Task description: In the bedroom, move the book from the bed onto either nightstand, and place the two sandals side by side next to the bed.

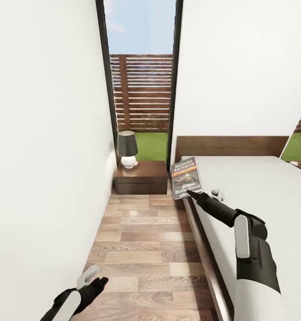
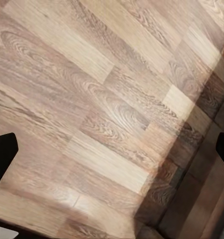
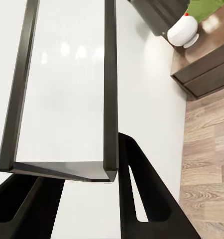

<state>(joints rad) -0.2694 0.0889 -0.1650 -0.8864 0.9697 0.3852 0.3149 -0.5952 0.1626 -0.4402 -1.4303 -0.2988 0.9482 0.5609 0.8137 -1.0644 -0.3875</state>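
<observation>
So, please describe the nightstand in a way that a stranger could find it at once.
Look at the tall black-framed window between the white walls. Directly below it, left of the bed, stands the nightstand, a low dark brown cabinet. It alone carries a lamp with a white round base and dark shade.

- Ahead of me a strip of floor (image 1: 141, 249) runs between the wall (image 1: 43, 156) on my left and the bed (image 1: 257, 187) on my right.
- At the far end of the strip I see the nightstand (image 1: 141, 177), beside the bed's head.
- A lamp (image 1: 127, 149) stands on the nightstand.
- The window (image 1: 141, 89) lies behind the nightstand.
- The book (image 1: 186, 177) sits raised at the bed's far-left corner, in my right gripper (image 1: 191, 192).
- My left gripper (image 1: 94, 278) hangs low over the floor.
</observation>
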